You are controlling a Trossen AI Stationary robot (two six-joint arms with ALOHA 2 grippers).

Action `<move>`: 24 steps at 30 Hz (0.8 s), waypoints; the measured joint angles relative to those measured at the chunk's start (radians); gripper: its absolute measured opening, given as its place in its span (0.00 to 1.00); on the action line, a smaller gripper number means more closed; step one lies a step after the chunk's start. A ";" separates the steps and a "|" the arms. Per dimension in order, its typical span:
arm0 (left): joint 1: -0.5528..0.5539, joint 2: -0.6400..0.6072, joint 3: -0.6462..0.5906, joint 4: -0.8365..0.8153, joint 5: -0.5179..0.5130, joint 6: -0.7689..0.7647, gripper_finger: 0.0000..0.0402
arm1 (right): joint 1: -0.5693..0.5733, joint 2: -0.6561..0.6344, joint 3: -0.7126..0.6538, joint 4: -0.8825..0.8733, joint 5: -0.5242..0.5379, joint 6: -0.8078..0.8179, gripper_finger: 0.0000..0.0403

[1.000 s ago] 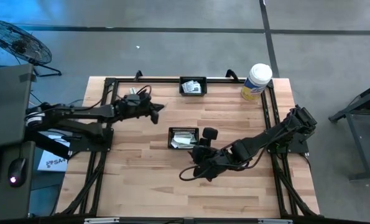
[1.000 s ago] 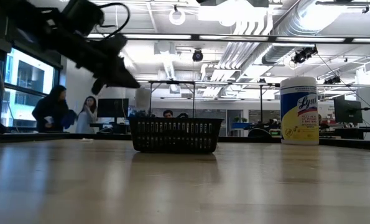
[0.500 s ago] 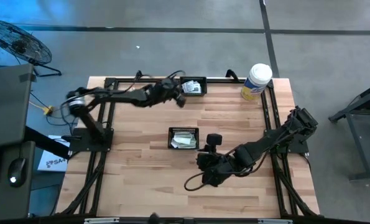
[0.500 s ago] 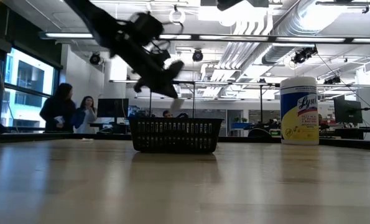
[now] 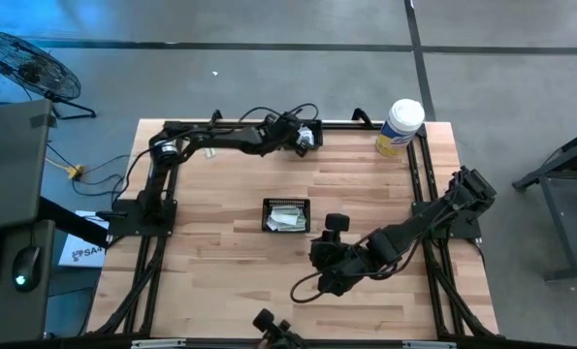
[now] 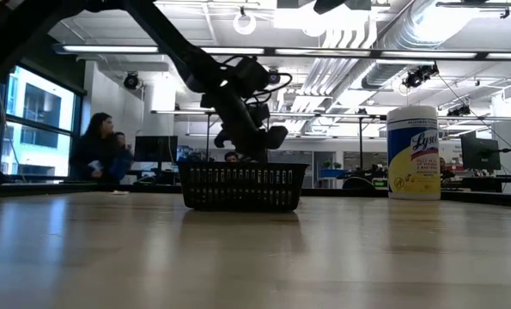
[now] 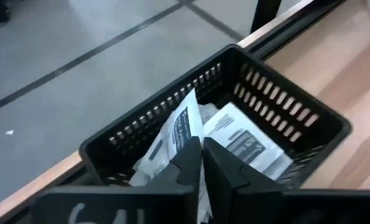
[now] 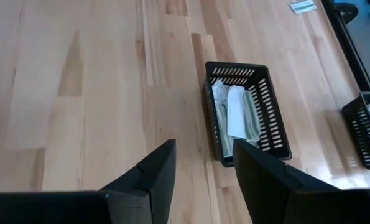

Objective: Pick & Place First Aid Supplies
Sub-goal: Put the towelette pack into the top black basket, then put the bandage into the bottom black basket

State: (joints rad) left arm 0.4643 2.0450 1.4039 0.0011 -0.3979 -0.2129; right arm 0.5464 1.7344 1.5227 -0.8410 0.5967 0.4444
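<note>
**Left arm over rear basket, packet pinched**

Wooden table (image 5: 220,281). Left gripper (image 7: 201,163) hangs over the rear basket (image 7: 309,121) at the table's far edge, fingers nearly closed on a white printed packet (image 7: 183,127); more packets (image 7: 244,143) lie inside. Right gripper (image 8: 200,165), fingers spread and empty, hovers near the middle basket (image 5: 286,215), which holds pale strips (image 8: 234,115). Canister (image 5: 400,127) at far right corner.

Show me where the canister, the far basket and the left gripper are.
canister (image 5: 400,127), high view, on its white lid.
far basket (image 7: 296,112), left wrist view, on its slotted wall.
left gripper (image 7: 201,163), left wrist view, between the fingertips.
</note>
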 joint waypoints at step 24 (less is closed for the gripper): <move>0.038 -0.479 -0.491 -0.411 0.023 -0.088 0.31 | -0.058 0.000 0.000 0.009 -0.002 -0.045 0.38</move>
State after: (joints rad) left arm 0.5028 1.5661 0.9131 -0.4098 -0.3745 -0.3012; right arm 0.4889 1.7344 1.5227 -0.8319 0.5949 0.3996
